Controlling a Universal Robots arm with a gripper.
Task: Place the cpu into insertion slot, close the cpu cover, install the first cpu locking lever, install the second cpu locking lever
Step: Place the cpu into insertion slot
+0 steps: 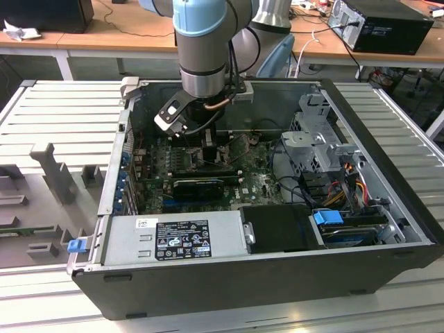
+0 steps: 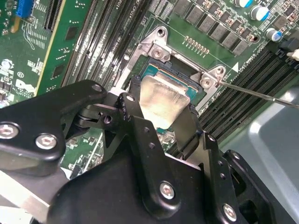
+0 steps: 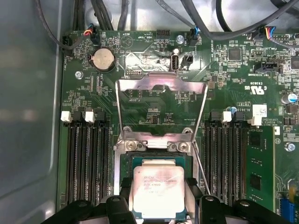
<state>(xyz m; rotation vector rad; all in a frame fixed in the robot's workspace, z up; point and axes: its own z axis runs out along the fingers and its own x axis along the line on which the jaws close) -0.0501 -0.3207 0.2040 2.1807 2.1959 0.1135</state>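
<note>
The cpu [image 3: 159, 189] is a small square chip with a pale metallic face. It sits low over the insertion slot [image 3: 122, 161] on the green motherboard. My gripper [image 3: 159, 186] straddles it, one black finger [image 3: 125, 186] against each side, and looks shut on the chip. The second wrist view shows the same grip on the cpu [image 2: 161, 100], with the gripper [image 2: 161, 109] around it. The cpu cover [image 3: 161, 84], a thin grey metal frame, stands open behind the slot. A thin wire locking lever [image 3: 201, 165] sticks out beside the slot, and the lever [image 2: 261, 93] is raised. In the exterior view the gripper [image 1: 208, 142] reaches down inside the case.
The open computer case [image 1: 388, 173] lies on a slatted metal bench. Memory slots [image 3: 88, 158] flank the slot on both sides. A long black expansion card [image 1: 198, 186] and the power supply [image 1: 173, 239] lie near the front. Cables [image 1: 347, 180] and drive bays fill the exterior view's right.
</note>
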